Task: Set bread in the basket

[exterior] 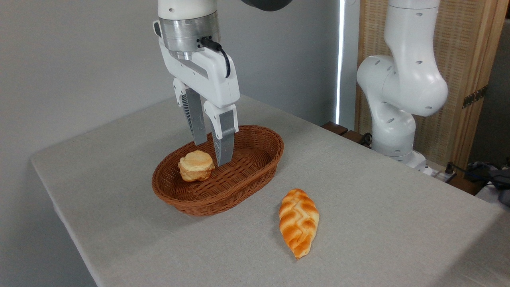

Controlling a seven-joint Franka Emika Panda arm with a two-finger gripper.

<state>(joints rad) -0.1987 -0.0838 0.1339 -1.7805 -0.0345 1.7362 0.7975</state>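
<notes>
— Where's the bread (299,222) right now?

— Flat on the grey desk (378,223), out in the open, just to the right of the basket (255,175) and a little nearer the front. It isn't touching the wicker; a strip of bare cloth runs between them. One pointed end faces the front edge of the desk, though it lies well back from that edge.

— And the gripper (212,153)?

— It hangs straight down over the basket, tips well above the rim level toward the back half. The jaws are apart, with a wide gap between the two fingers (224,139), and nothing is held in them.

— Anything already in the basket?

— A small round bun (196,165) sits in its left part, well below the finger tips and not touching them as far as I can see. The right half of the basket floor is bare.

— Room to move?

— Plenty of bare desk to the right of the loaf and behind it. The arm's white base (398,95) stands off the far right corner, well apart from everything.
</notes>
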